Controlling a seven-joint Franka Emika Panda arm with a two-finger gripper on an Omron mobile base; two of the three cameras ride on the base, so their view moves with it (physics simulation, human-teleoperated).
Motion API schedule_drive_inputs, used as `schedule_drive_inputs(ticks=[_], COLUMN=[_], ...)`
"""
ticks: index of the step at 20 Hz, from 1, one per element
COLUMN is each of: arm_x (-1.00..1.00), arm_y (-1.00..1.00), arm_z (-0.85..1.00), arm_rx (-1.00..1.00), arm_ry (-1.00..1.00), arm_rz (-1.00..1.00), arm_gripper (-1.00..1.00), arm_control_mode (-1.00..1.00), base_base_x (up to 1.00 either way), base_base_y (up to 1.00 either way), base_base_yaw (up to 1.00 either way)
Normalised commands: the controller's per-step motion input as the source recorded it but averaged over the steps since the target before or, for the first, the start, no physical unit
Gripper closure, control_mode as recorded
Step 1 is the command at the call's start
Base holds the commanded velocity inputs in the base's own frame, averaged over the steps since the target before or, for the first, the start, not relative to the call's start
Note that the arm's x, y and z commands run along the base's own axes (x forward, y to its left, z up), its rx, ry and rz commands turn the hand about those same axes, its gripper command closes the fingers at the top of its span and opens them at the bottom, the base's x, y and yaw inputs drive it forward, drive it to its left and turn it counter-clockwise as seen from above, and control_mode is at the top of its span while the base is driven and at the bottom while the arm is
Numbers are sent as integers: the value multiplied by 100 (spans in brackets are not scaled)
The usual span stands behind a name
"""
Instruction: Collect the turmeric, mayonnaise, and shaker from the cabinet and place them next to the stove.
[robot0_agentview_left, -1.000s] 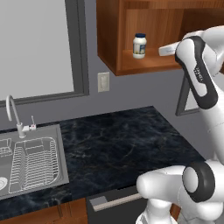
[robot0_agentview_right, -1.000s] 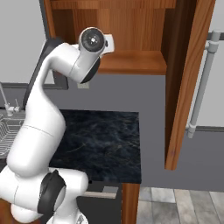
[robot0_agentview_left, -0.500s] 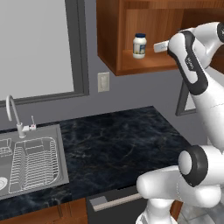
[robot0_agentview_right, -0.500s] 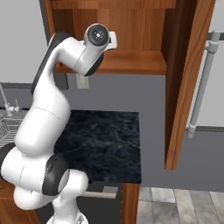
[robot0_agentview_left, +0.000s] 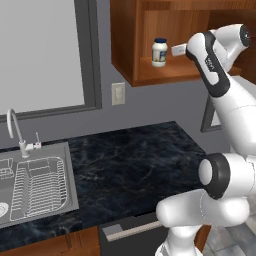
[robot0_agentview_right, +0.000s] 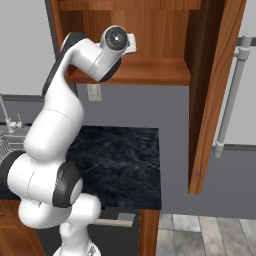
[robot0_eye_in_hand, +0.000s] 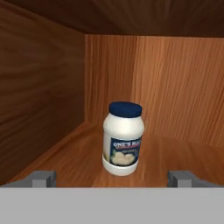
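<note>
Squat white mayonnaise jar (robot0_eye_in_hand: 123, 138) with dark blue lid stands upright on shelf floor of reddish-brown wooden wall cabinet (robot0_agentview_left: 125, 50), near left wall. Two-finger gripper (robot0_eye_in_hand: 112, 178) spread wide, aimed at jar, not touching, nothing held. Black marble counter (robot0_agentview_left: 135, 167) below.

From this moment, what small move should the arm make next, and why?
Probably ease the gripper straight forward along the shelf. The mayonnaise stands upright in the cabinet, centred between the open fingertips but still ahead of them, untouched; closing now would likely catch nothing.
</note>
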Motion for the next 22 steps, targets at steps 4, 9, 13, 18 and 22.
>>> schedule_drive_inputs(ticks=[4,9,13,18,22], arm_x=[18,15,14,16,18], arm_y=[0,0,0,0,0], arm_z=[0,0,0,0,0], arm_rx=[3,4,3,3,1], arm_ry=[-8,-9,-5,-2,0], arm_rz=[2,3,3,3,2], arm_gripper=[-100,-100,-100,-100,-100], arm_control_mode=[-100,-100,-100,-100,-100], base_base_x=[0,0,0,0,0], base_base_y=[0,0,0,0,0], base_base_yaw=[0,0,0,0,0])
